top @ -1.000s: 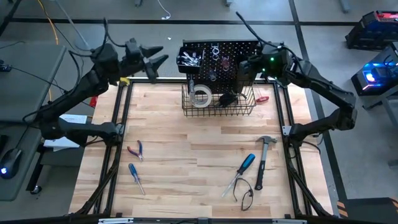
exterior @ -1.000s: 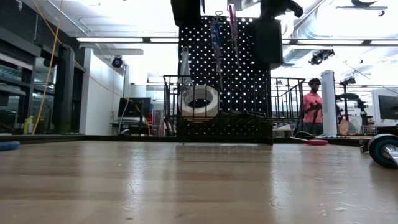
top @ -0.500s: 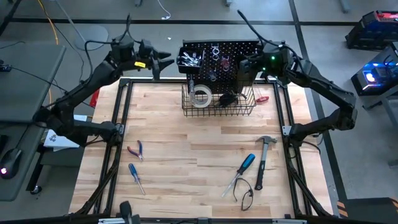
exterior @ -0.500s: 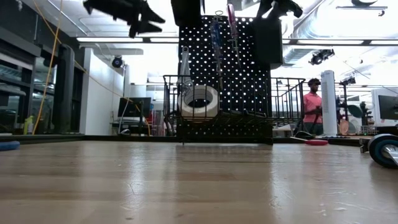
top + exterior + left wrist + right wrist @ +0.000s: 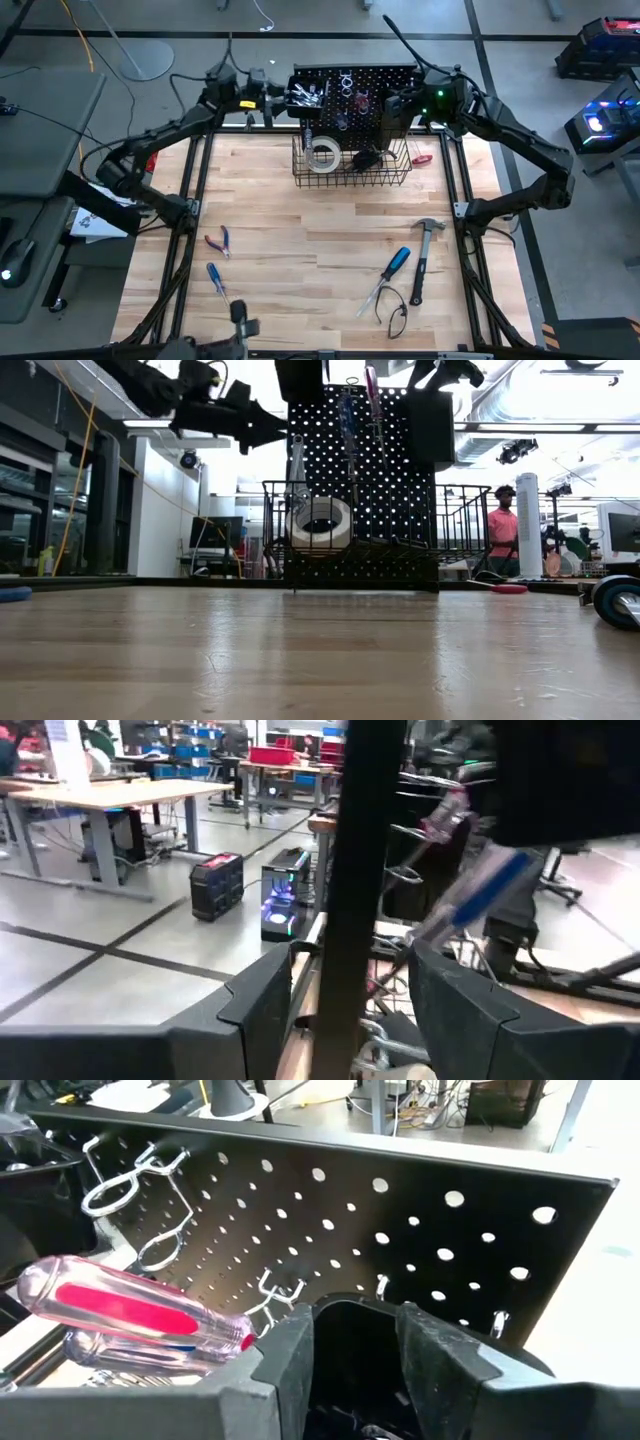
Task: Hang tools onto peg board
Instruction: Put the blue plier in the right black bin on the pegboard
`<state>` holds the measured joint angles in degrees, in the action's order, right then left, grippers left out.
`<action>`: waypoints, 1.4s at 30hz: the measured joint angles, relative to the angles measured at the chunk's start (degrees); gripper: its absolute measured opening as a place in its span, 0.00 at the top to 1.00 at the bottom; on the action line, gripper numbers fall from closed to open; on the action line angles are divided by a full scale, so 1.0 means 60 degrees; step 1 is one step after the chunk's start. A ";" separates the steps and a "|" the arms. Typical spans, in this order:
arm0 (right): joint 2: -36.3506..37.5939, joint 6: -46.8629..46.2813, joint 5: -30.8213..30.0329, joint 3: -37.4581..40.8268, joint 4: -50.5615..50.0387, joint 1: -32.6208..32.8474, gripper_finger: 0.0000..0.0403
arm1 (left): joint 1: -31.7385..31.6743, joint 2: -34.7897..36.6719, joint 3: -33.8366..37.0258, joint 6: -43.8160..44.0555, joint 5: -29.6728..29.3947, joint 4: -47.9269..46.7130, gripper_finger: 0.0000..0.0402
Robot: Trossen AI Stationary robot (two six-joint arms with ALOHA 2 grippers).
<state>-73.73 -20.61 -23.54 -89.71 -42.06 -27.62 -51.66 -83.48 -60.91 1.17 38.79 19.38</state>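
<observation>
The black peg board [image 5: 355,85] stands at the table's far edge. It carries a bin of silver wrenches [image 5: 305,95], two hung screwdrivers [image 5: 358,410] and a wire basket [image 5: 350,165] holding the white tape roll [image 5: 322,153]. My left gripper [image 5: 352,950] is open and level at the board's left edge [image 5: 292,450]; that edge shows between its fingers, and I see no touch. My right gripper [image 5: 355,1320] is open in front of the board's right bin [image 5: 390,118], beside the hung red-handled screwdriver [image 5: 130,1315]. Red pliers [image 5: 218,241], a blue screwdriver [image 5: 218,283], another blue-handled screwdriver [image 5: 392,270] and a hammer [image 5: 424,255] lie on the tabletop.
A pair of black-framed glasses [image 5: 395,310] lies near the table's front right, and a small red thing [image 5: 423,158] by the basket's right end. A black frame [image 5: 195,200] runs round the tabletop. A person in a red shirt [image 5: 503,530] stands in the room behind.
My left arm has swung from beyond the table's far left corner toward the peg board, sinking as it went. Its gripper now points level at the board's left edge.
</observation>
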 joint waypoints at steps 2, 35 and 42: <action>0.0000 -0.0038 0.0001 0.0000 0.0000 0.0000 0.66 | -0.0022 -0.0235 -0.0213 0.0101 0.0070 0.0047 0.55; 0.0076 0.1965 -0.0028 -0.2258 0.0975 -0.0003 0.66 | -0.1679 0.0132 -0.0487 -0.0173 0.0408 -0.1053 0.55; 0.0076 0.2020 -0.0025 -0.2488 0.0979 0.0000 0.66 | -0.2208 0.1103 -0.0487 0.1311 0.1064 -0.1275 0.55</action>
<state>-73.28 -8.49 -23.69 -104.64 -36.19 -27.62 -64.91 -76.86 -63.83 9.04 45.18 11.73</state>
